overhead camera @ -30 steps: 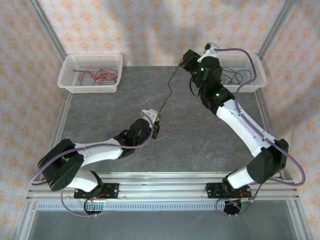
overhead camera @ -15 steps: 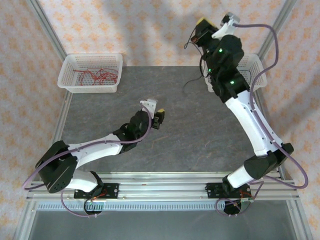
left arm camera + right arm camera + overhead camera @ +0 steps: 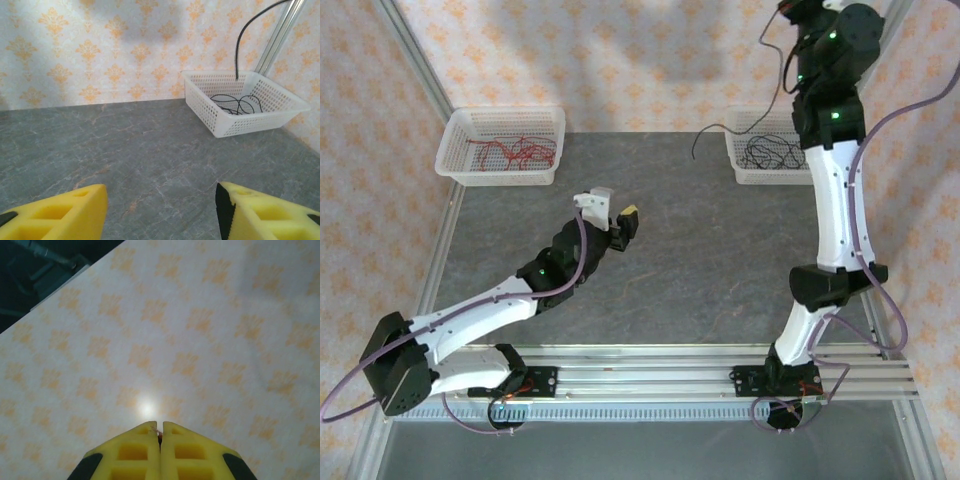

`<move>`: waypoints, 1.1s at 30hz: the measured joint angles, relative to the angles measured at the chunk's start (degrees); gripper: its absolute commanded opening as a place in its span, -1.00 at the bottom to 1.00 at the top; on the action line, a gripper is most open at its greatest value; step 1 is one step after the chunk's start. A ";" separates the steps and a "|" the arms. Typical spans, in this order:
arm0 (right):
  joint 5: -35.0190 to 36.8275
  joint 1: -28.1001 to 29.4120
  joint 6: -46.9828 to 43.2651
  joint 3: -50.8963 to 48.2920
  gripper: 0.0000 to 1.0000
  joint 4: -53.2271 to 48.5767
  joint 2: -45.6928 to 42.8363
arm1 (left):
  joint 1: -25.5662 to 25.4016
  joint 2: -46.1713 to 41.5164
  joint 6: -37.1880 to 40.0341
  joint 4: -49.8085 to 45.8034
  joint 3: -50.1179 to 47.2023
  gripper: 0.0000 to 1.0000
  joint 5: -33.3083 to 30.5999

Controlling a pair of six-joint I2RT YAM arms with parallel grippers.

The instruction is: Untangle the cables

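My right gripper (image 3: 790, 8) is raised high at the back right, above the right basket. Its yellow fingers (image 3: 142, 450) are pressed together, with the tip of a thin black cable (image 3: 160, 432) pinched between them. That black cable (image 3: 720, 127) hangs down from it and its loose end trails over the table beside the right basket; the left wrist view shows the black cable (image 3: 240, 42) hanging in front of that basket. My left gripper (image 3: 625, 222) hovers over the middle of the table, open, with bare table between its fingers (image 3: 75, 207). Red cables (image 3: 515, 152) lie in the left basket.
A white mesh basket (image 3: 455, 150) stands at the back left. Another white basket (image 3: 735, 150) at the back right holds more black cables (image 3: 770, 155). Patterned walls and metal frame posts (image 3: 415, 60) enclose the grey table (image 3: 700, 260).
My left gripper has opened and let go of the black cable. My right arm has swung up and to the right, carrying the cable to above the right basket.
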 measured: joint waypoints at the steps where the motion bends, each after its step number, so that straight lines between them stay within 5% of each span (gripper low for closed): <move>1: -0.57 -1.16 0.07 0.72 -1.00 0.11 0.83 | 0.00 -0.63 -0.13 -0.33 -0.09 0.30 0.02; 16: -3.54 -5.57 -3.08 1.40 -1.00 7.10 13.68 | 0.00 -5.16 -1.31 -3.43 -0.24 0.55 -0.57; 33: 2.40 -8.76 -6.25 -5.05 -1.00 13.68 21.66 | 0.00 -5.53 -2.54 -6.80 -0.22 0.59 -1.09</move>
